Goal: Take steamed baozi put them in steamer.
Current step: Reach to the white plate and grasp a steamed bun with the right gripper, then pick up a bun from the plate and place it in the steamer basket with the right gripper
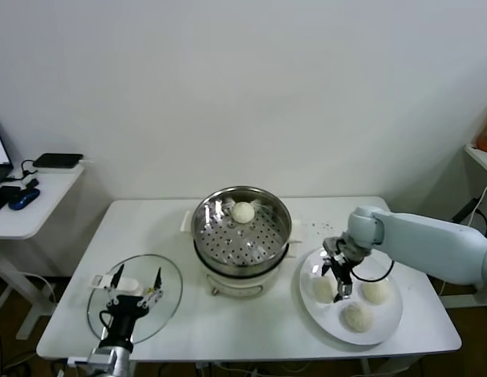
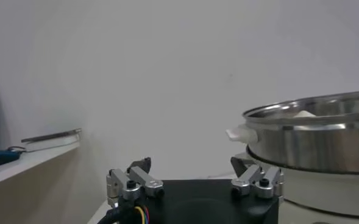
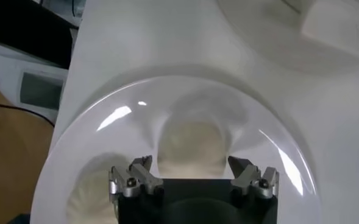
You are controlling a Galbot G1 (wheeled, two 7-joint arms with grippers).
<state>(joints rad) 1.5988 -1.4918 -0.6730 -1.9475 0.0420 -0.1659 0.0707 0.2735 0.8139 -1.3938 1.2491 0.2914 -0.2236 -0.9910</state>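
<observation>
White table (image 1: 228, 330); only right wrist shows fingers (image 3: 246, 173) straddling baozi (image 3: 191, 143).

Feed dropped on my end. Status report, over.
Right gripper open, straddling a baozi on the plate. Left gripper open, parked over glass lid. One bun in steamer. Nothing in the way.

White worktop (image 1: 149, 228) against a plain white wall. Round glass lid (image 1: 153, 294) lies flat near the worktop's front left corner; flat round white plate (image 1: 389, 318) sits at the right. Separate side desk (image 1: 39, 196) at far left carries a dark flat device (image 1: 57, 160) and a blue mouse (image 1: 23, 199).
</observation>
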